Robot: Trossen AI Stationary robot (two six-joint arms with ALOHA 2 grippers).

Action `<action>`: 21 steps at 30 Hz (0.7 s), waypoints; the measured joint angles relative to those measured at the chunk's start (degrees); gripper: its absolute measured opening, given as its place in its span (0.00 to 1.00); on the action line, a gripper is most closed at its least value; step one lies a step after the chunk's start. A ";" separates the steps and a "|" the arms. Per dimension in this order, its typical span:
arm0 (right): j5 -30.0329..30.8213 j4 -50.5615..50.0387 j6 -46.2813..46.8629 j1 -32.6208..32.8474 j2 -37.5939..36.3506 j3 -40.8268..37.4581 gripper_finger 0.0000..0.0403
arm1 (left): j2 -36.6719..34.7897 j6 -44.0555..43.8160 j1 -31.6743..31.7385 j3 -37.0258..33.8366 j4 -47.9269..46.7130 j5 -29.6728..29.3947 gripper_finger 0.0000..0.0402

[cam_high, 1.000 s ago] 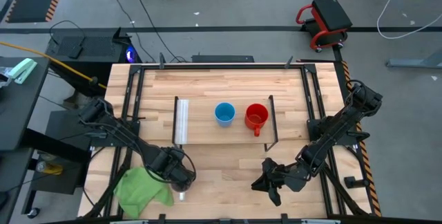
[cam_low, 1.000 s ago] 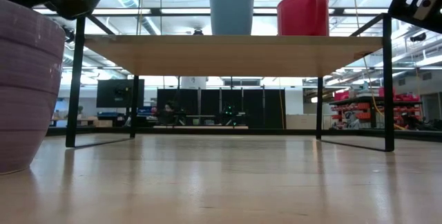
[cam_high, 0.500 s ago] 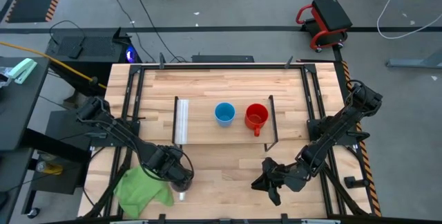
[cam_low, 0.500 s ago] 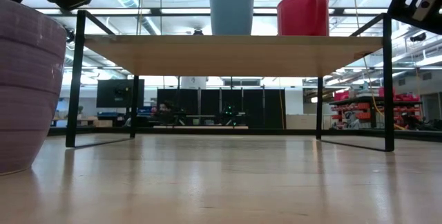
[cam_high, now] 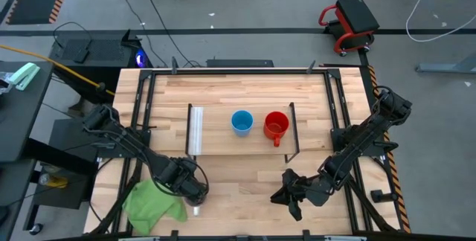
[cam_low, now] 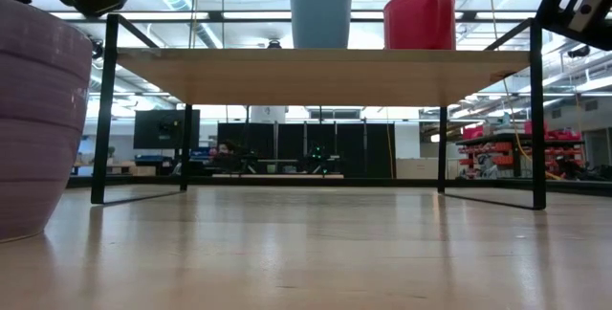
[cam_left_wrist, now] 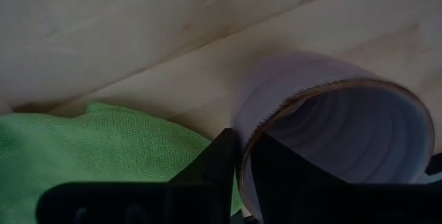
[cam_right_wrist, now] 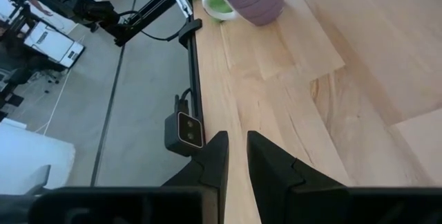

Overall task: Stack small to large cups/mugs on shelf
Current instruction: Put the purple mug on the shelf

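Left wrist view, nearest item: purple mug (cam_left_wrist: 331, 134), upright on the table, ribbed wall, mouth open toward me, one finger (cam_left_wrist: 217, 165) of my left gripper (cam_high: 187, 184) outside the rim and the other apparently inside, so I read the jaws as pinched on the wall; I cannot confirm firm contact. I judge the mug stiff, light for its size, glazed and likely slick, breakable if dropped; a rim pinch suits it, though it may swing under the fingers when lifted, so a grip opposite the handle seems safest. Handle not visible here. Beside it, touching or nearly so: green cloth (cam_high: 152, 201), soft, near the table's front left corner. Same front edge, well to the right: right gripper (cam_high: 291, 195), empty, fingers narrow with a slim gap, waiting above bare table (cam_high: 238, 189). Farther back, mid-table: shelf (cam_high: 216, 133), with blue cup (cam_high: 242, 122) and red mug (cam_high: 276, 126) standing just beside each other, apart, toward its right end. Open board remains to the left of the blue cup, before the white strip (cam_high: 196, 130).
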 joint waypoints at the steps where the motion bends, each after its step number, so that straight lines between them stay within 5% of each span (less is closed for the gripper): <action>1: 0.00 0.00 -0.02 0.00 0.00 0.00 0.15 | 0.00 0.00 0.00 0.00 0.00 0.02 0.11; 14: 0.70 0.02 -0.06 0.00 0.00 0.00 0.15 | 0.00 0.08 1.38 0.39 0.85 -0.47 0.04; 21: 0.71 -0.08 -0.06 0.00 0.00 0.00 0.15 | 0.00 6.51 4.36 8.28 -2.10 0.39 0.04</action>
